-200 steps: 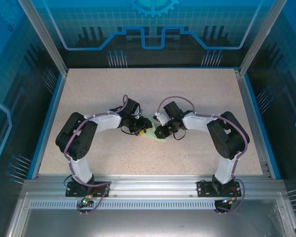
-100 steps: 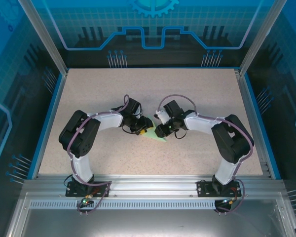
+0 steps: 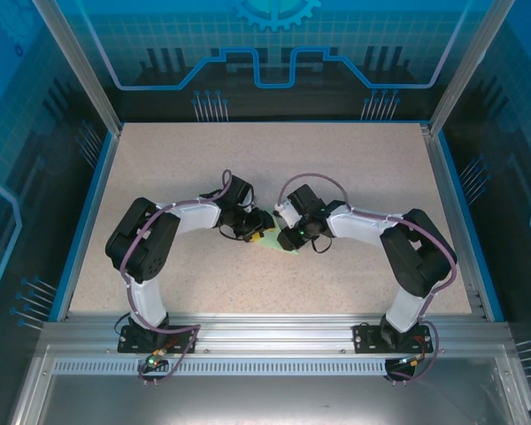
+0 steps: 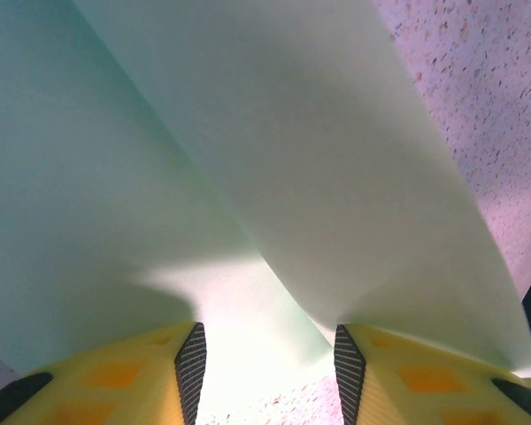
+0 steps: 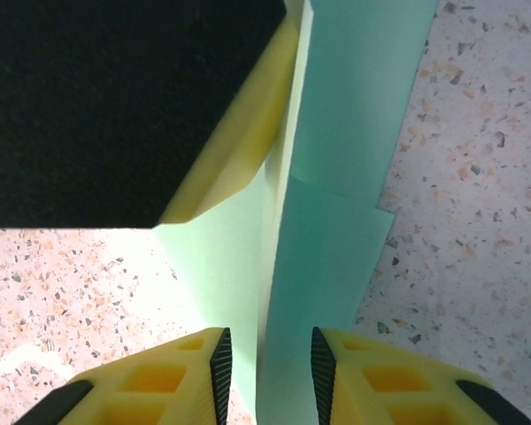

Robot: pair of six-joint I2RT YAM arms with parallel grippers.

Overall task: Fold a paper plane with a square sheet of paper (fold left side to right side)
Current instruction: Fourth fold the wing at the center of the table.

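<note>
The square sheet of paper (image 3: pixel 273 245) lies partly folded at the middle of the bench (image 3: pixel 354 168), where both hands meet. The left hand (image 4: pixel 265 341) stands about half spread, one flap draped over one side of it, apparently propping that side up for the fold. The right hand (image 5: pixel 267 341) is narrow but not pinched, straddling the raised edge, probably to steady the crease.
</note>
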